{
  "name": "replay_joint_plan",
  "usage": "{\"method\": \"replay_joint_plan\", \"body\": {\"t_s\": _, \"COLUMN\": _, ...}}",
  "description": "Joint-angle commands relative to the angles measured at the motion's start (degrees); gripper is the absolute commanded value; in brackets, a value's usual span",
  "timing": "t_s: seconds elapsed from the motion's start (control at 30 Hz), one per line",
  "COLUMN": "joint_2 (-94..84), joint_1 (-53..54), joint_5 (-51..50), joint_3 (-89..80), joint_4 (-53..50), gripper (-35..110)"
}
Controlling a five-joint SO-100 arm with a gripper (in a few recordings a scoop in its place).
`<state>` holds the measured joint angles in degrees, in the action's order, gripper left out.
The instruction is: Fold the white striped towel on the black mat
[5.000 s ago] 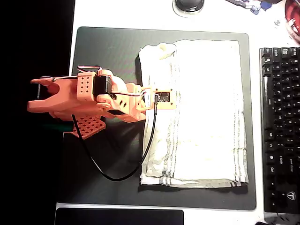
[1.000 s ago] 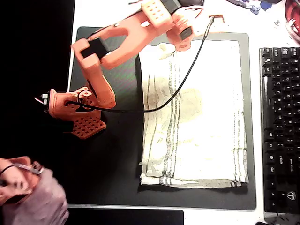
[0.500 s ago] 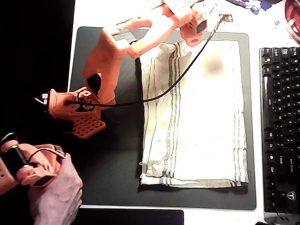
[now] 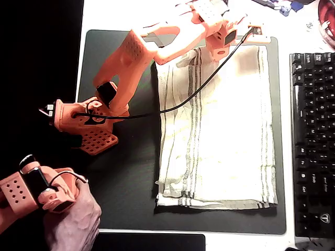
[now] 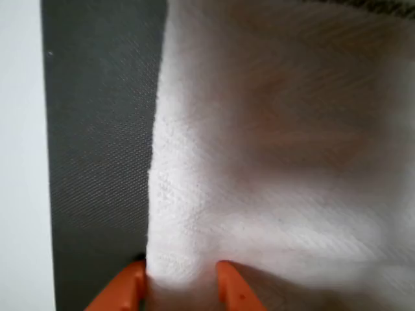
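The white striped towel [image 4: 220, 136] lies flat on the right half of the black mat [image 4: 125, 172], its long side running top to bottom in the overhead view. My orange arm reaches from its base across to the towel's far top edge, where the gripper [image 4: 226, 49] sits under the wrist. In the wrist view the gripper [image 5: 178, 285] has its two orange fingertips [image 5: 230, 291] apart at the towel's [image 5: 272, 162] flat edge, not yet pinching it. The mat [image 5: 97, 162] shows just left of that edge.
A black keyboard [image 4: 313, 141] lies along the mat's right side. My arm's base [image 4: 84, 123] stands on the mat's left part, and a black cable [image 4: 193, 94] hangs over the towel. A smaller black mat [image 4: 136, 243] sits at the bottom edge.
The arm has swung from the towel's middle up to its top edge and moved right along it. The towel's top left corner now lies flatter with its stripes showing.
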<state>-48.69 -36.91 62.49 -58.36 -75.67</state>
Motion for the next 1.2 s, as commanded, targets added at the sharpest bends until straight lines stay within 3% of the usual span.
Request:
{"method": "replay_joint_plan", "body": {"t_s": 0.0, "joint_2": -0.79, "joint_1": -0.26, "joint_5": 1.58, "joint_3": -1.85, "joint_4": 1.32, "gripper": 11}}
{"method": "replay_joint_plan", "body": {"t_s": 0.3, "joint_2": -0.97, "joint_1": -1.67, "joint_5": 4.39, "joint_3": -4.83, "joint_4": 0.97, "gripper": 0}}
{"method": "replay_joint_plan", "body": {"t_s": 0.83, "joint_2": -16.79, "joint_1": 0.09, "joint_5": 2.29, "joint_3": -8.53, "joint_4": -3.25, "gripper": 0}}
{"method": "replay_joint_plan", "body": {"t_s": 1.17, "joint_2": -30.5, "joint_1": 7.56, "joint_5": 3.78, "joint_3": -13.18, "joint_4": -5.89, "gripper": 0}}
